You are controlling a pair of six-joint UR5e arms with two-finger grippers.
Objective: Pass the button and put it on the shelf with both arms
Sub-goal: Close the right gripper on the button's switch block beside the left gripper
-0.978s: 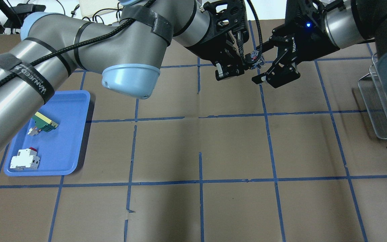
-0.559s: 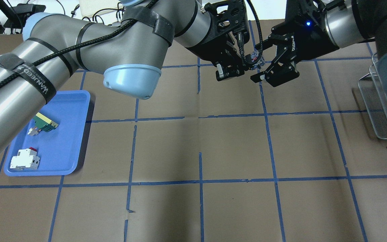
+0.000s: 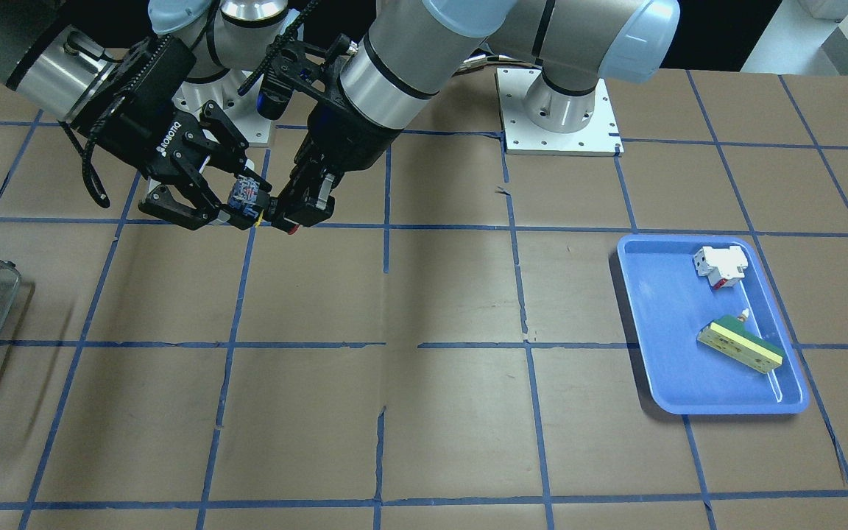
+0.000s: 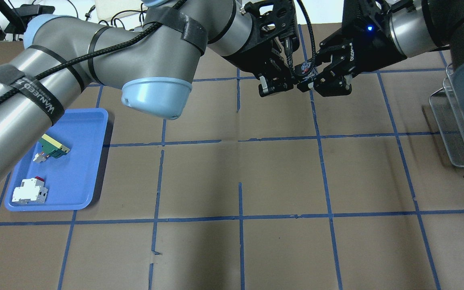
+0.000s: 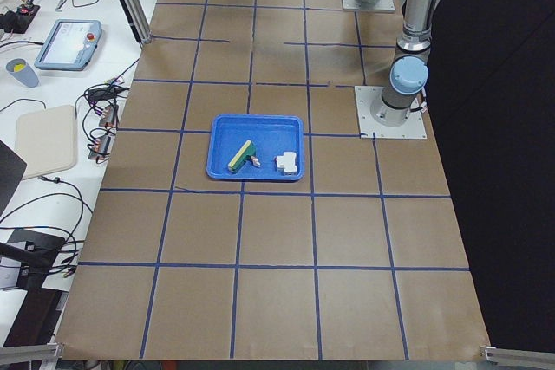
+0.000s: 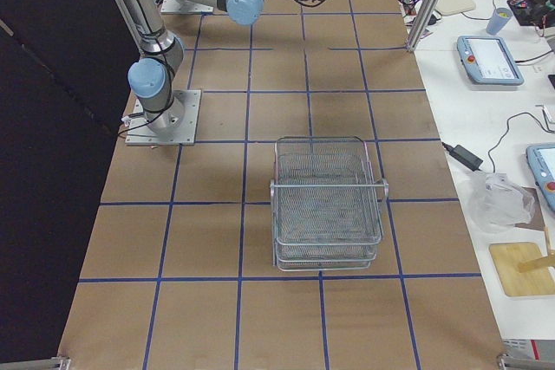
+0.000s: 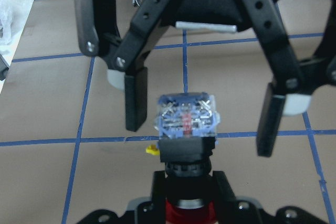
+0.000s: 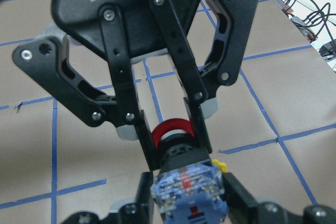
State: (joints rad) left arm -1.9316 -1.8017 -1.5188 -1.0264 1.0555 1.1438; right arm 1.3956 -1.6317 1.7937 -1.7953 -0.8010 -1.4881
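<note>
The button (image 4: 306,67) hangs in the air between both grippers at the far middle of the table. My left gripper (image 4: 292,82) is shut on its black collar and red head (image 8: 169,129). My right gripper (image 4: 311,76) faces it, and its jaws have narrowed around the clear bluish block (image 7: 186,116). In the left wrist view the right fingers (image 7: 136,98) flank the block with small gaps showing. The front view shows the same meeting of button (image 3: 246,195) and grippers. The shelf (image 6: 328,201) stands at the table's right end (image 4: 457,129).
A blue tray (image 4: 95,121) at the left holds a white-and-red block (image 4: 29,191) and a green-and-cream bar (image 4: 54,146). The brown table with blue tape lines spreads in front of the grippers. The left arm's elbow (image 4: 155,94) hangs over the table's left middle.
My right gripper's jaws have drawn much closer together around the button's clear block. The left gripper still holds the button in about the same spot.
</note>
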